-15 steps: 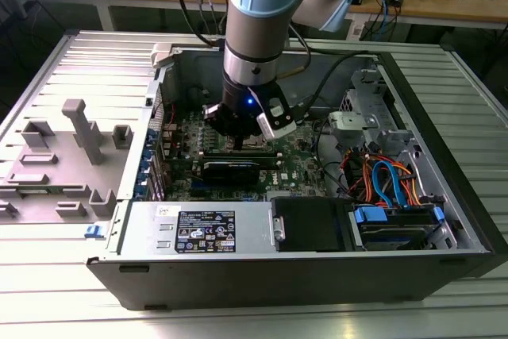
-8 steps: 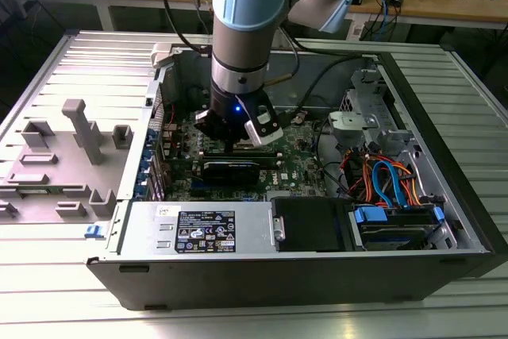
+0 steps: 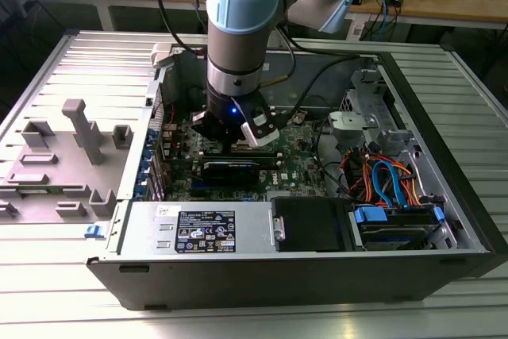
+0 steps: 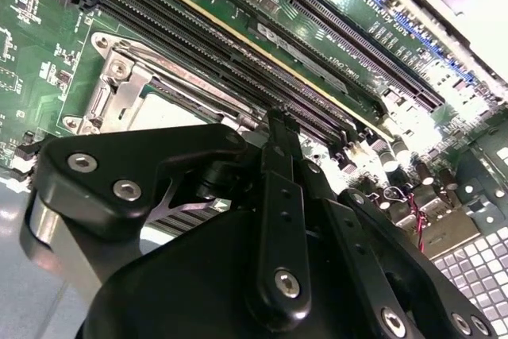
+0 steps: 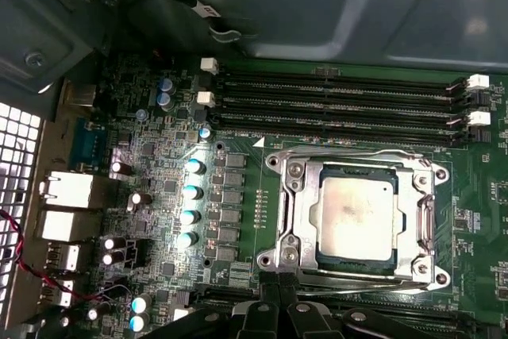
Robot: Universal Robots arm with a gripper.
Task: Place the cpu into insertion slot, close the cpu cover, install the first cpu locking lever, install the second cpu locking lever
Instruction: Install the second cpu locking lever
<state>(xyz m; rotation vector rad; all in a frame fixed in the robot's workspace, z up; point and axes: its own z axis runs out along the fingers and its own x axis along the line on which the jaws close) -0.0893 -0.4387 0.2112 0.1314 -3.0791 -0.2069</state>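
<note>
The cpu (image 5: 353, 218) lies flat in the insertion slot (image 5: 295, 220) on the green motherboard (image 5: 171, 172), its dull silver top showing through the window of the cpu cover (image 5: 409, 186), which lies closed over it. Long black memory slots (image 5: 333, 105) run just beside the socket. The claw (image 5: 278, 295) hovers at the socket's edge, fingers together and holding nothing. In the exterior view the arm (image 3: 238, 29) reaches down into the open computer case (image 3: 444, 156) on the table (image 3: 476, 77).

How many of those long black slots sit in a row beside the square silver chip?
4, side by side between the chip and the case wall: first, second, third, fourth. The pincer may hide more opposite.
</note>
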